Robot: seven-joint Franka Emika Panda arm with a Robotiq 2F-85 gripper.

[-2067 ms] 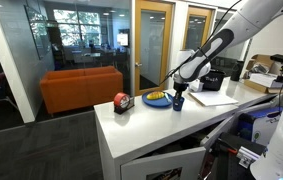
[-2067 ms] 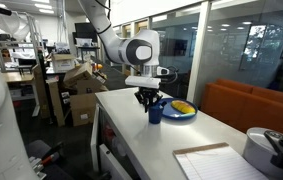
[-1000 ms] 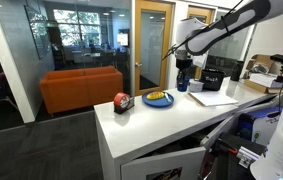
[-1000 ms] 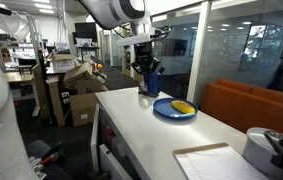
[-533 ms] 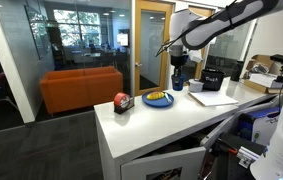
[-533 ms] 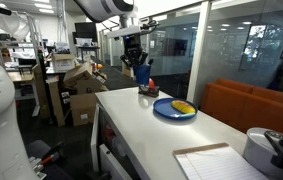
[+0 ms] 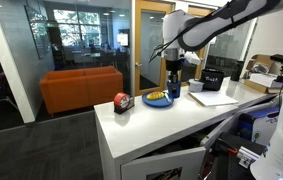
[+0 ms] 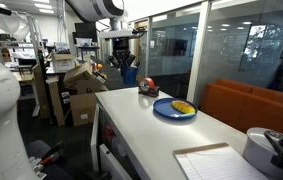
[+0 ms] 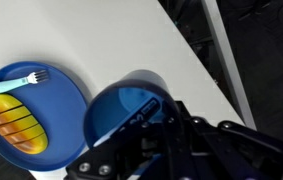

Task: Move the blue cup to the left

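- Directly under the end effector (image 8: 127, 64), clamped in it: the blue cup (image 8: 129, 75), upright and mouth up. It is carried in the air, clear of the counter (image 8: 131, 125).
- Wrist view: the cup's open mouth (image 9: 121, 110) fills the middle. Dark gripping parts cross its rim, so the hold looks to be on the wall at the rim, one side in and one out. Cannot confirm this.
- Handling, as a judgement:
  - The cup is small, plain and stiff, and no contents show inside, so it is probably light.
  - The smooth tapered wall could slide out of a loose side pinch, so a hold at the rim suits it.
  - Keep it level when setting it down. Material not readable, so fragility is unknown.
- Below the end effector and just to one side: a blue plate (image 9: 71, 95) with yellow food (image 9: 16, 125) and a pale fork (image 9: 21, 78). The cup overlaps the plate's edge in the wrist view, but this is a height difference, not contact.
- Lower and further out: a red-and-black round object (image 8: 148, 87) sits on the counter near its end, apart from the cup.
- Farthest from the end effector: papers (image 7: 213, 98) at the opposite end of the counter, well apart.
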